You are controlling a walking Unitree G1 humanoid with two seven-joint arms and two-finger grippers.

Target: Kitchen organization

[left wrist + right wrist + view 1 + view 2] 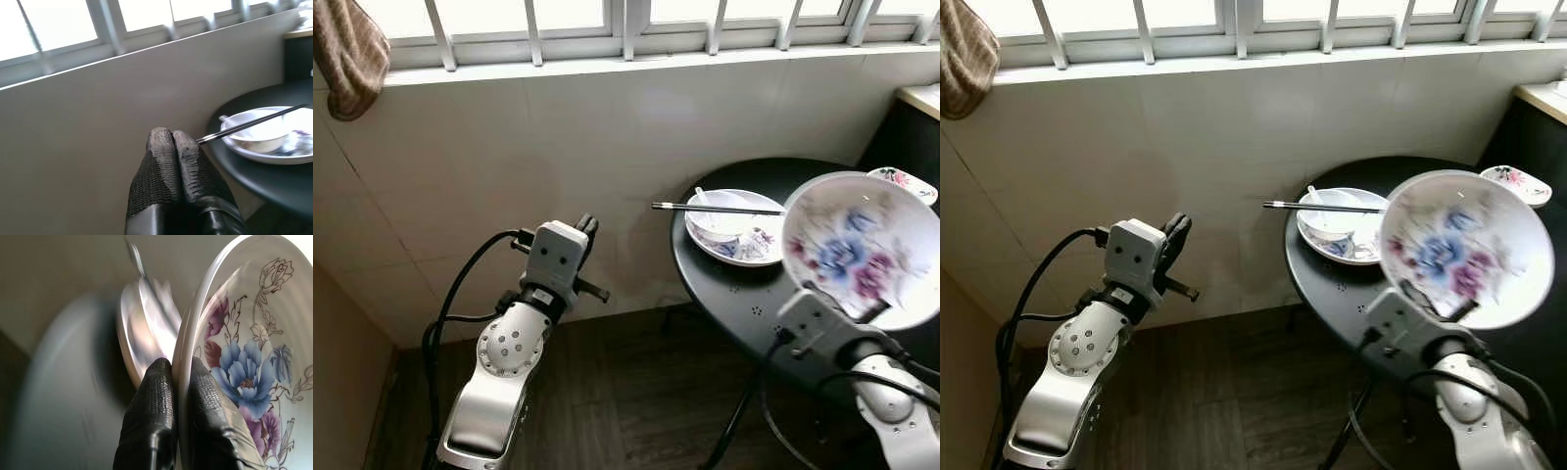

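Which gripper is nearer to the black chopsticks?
Left. The left gripper is beside the chopsticks, off the table; the right gripper, holding the floral bowl, is in front.

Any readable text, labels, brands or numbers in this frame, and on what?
None readable. The floral bowl pinched at its rim by the right gripper carries only painted flowers. The plate on the round black table, the small bowl and the chopsticks bear no lettering. The left gripper housing shows no marking.
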